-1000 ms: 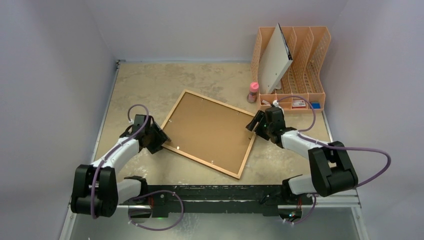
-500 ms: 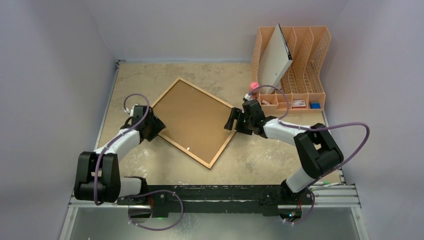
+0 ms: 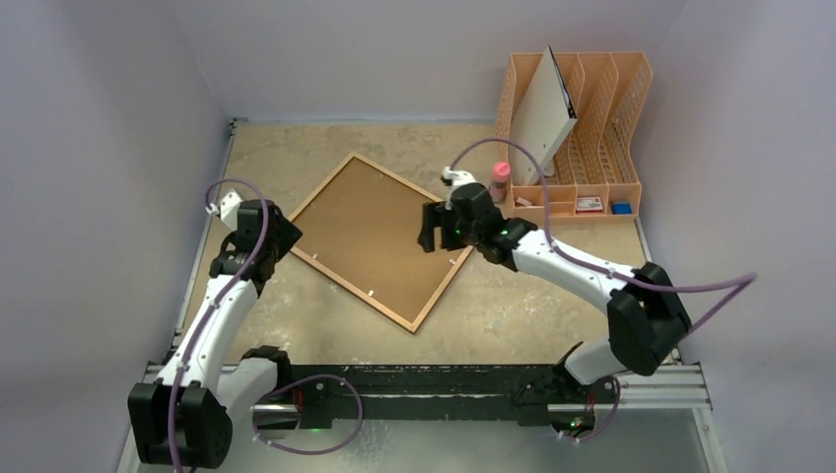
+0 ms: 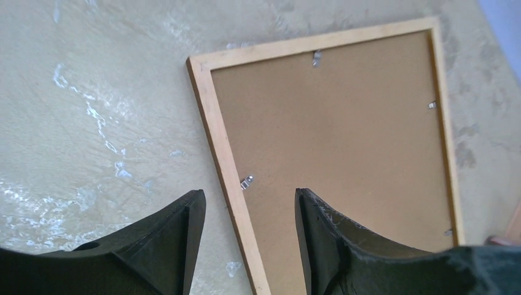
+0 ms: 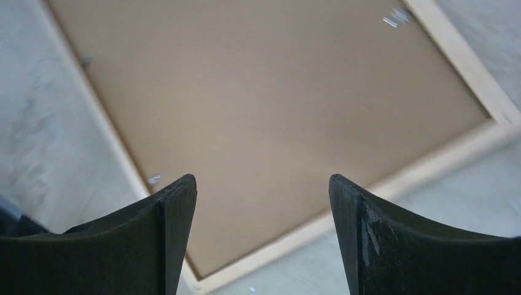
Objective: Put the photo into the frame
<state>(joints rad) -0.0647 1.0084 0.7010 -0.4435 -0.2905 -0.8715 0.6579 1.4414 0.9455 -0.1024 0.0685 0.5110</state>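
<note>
One frame lies flat in the middle of the worktop, back side up and turned like a diamond. One corner points to the far edge, one to the near edge, one to the left edge and one to the right edge. Its thin pale wooden rim runs round one brown backing board. From my left wrist I count four small metal clips along the inside of the rim. From my right wrist I count three.

My left fingers hang over the frame by the corner that points to the left edge. They are parted a moderate way, with nothing between them. In the wrist view one rail of the rim runs below the gap. They do not touch the wood.

My right fingers hang over the backing board near the corner that points to the right edge. They are spread wide and hold nothing.

In the far right corner of the worktop stands one peach file rack. One white folder leans in its leftmost slot. One pink-capped bottle stands just beside the rack on its left. One small red thing and one small blue thing sit in the rack's low front tray.
</note>
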